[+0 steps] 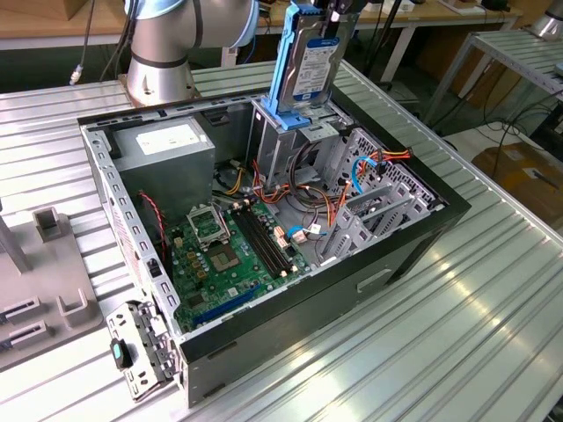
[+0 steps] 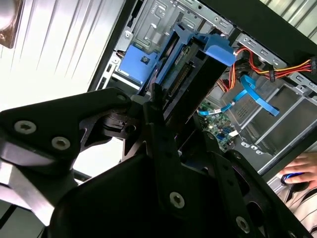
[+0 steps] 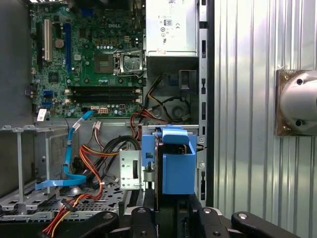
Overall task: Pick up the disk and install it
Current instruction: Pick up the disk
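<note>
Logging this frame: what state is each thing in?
disk: upright, gripped, lower end at the drive cage's mouth, not seated.
pincer: shut on the disk.
computer case: lying on its side, open, panel off.
power supply: mounted in the case's corner.

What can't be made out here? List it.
- Bottom end of the disk: exterior view, hidden behind the blue bracket.
- Label of the disk: first wrist view, seen end-on.
- A person's hand: second wrist view, cut off by the picture's edge.
</note>
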Controlling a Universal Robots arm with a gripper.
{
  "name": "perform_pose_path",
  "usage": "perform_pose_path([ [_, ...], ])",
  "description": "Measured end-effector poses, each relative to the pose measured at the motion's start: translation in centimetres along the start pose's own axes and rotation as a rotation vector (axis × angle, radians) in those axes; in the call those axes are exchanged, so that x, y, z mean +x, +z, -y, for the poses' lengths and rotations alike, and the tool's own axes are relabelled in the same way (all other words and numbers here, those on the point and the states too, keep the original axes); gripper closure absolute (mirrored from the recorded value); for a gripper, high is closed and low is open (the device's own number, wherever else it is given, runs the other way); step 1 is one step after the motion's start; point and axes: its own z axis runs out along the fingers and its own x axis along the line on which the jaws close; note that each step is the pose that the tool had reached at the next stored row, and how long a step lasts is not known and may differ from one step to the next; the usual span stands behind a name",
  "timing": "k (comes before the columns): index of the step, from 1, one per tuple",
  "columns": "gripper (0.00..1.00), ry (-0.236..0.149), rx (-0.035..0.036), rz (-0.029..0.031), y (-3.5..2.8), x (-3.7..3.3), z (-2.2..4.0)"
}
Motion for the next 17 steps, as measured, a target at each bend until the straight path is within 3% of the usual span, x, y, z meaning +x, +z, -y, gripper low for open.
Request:
perform_pose_path([
  [5, 0.65, 0.000, 0.0000, 0.0000, -0.04, 1.15, 0.00],
  [10, 0.65, 0.000, 0.0000, 0.0000, -0.09, 2.79, 0.01],
  [13, 0.65, 0.000, 0.0000, 0.0001, -0.11, 3.36, 0.02],
  [17, 0.65, 0.000, 0.0000, 0.0001, -0.11, 3.48, 0.02],
])
